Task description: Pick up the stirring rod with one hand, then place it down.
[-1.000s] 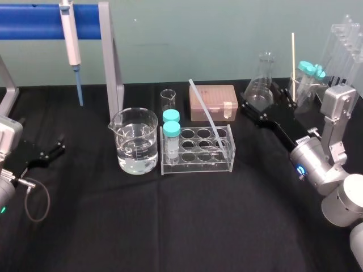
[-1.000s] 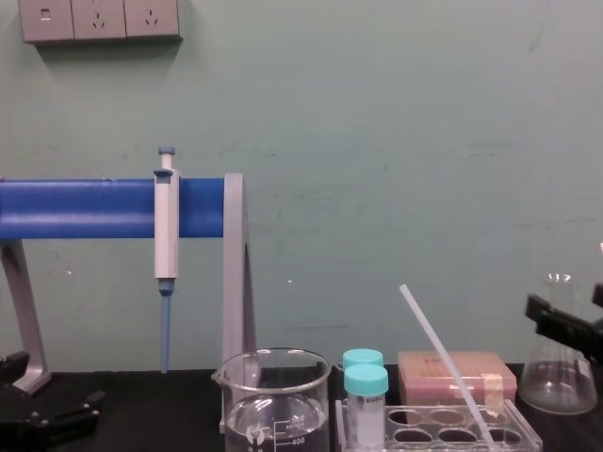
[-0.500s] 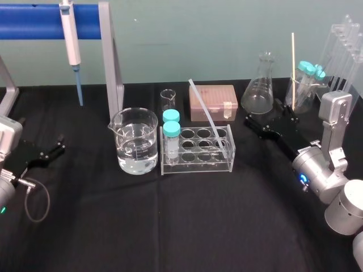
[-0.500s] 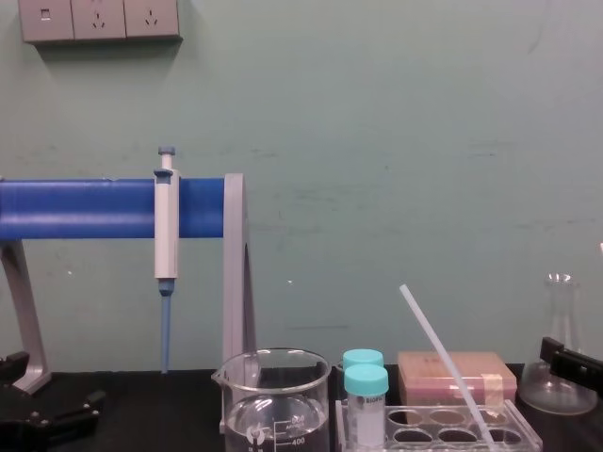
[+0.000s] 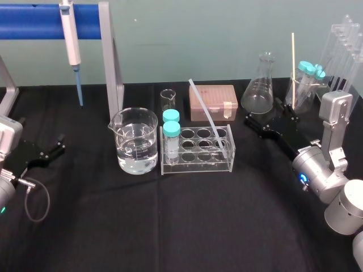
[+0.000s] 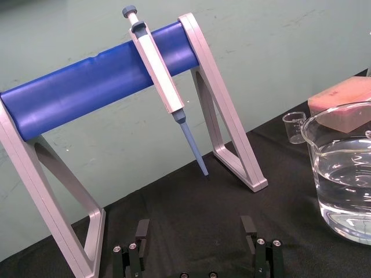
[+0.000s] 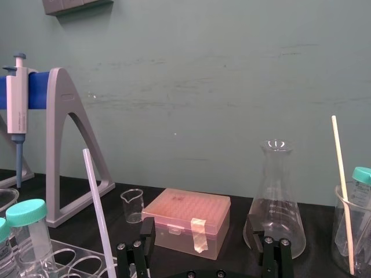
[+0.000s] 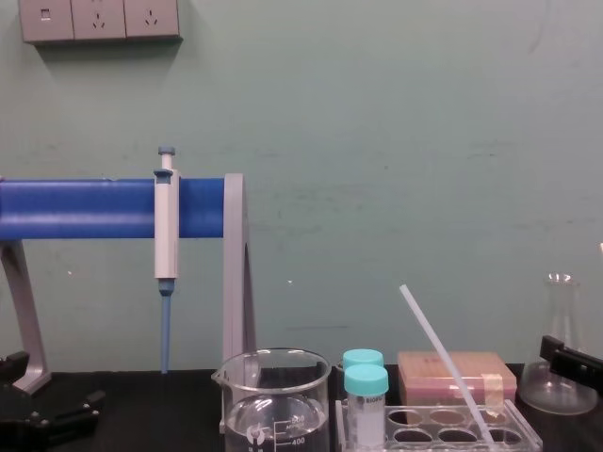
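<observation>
The stirring rod (image 5: 205, 116) is a translucent white rod leaning in the clear tube rack (image 5: 198, 163), its top tilted toward the back left. It also shows in the right wrist view (image 7: 95, 202) and the chest view (image 8: 443, 358). My right gripper (image 5: 266, 116) hovers low to the right of the rack, in front of the conical flask (image 5: 260, 85), open with nothing between its fingers (image 7: 145, 237). Its tips are well apart from the rod. My left gripper (image 5: 51, 148) rests at the far left of the table, open and empty (image 6: 195, 231).
A beaker of water (image 5: 136, 141) and two teal-capped tubes (image 5: 171, 133) stand left of the rod. Behind are a small glass beaker (image 5: 168, 100), a pink tip box (image 5: 212, 102) and a blue pipette stand (image 5: 85, 14). A cream stick (image 5: 292, 56) stands in a beaker at right.
My right gripper sank a little in front of the conical flask, then stopped. The rod and the left arm have not moved.
</observation>
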`<state>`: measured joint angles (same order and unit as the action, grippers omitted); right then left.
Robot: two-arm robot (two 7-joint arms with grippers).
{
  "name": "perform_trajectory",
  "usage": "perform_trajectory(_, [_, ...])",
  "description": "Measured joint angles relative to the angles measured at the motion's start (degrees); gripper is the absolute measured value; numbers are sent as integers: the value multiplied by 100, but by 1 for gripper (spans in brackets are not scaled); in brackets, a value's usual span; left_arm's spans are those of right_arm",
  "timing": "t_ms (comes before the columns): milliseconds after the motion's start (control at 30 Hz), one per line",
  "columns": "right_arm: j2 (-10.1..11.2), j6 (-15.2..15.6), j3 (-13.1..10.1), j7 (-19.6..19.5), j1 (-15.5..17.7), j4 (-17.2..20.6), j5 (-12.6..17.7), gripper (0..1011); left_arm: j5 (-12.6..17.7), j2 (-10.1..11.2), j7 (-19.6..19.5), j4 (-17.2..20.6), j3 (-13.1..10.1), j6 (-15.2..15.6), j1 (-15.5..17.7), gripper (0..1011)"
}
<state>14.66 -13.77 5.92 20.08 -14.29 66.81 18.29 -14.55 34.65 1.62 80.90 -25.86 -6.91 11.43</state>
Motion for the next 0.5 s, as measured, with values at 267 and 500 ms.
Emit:
perform_trajectory(267, [0,-10,0,2,0,-2,-3,1003,0,0,0,0,0,0,0,1000])
perform_trajectory(500, [0,-16,0,3,0,-2,-3,1003,0,-1,0,0,0,0,0,1000])
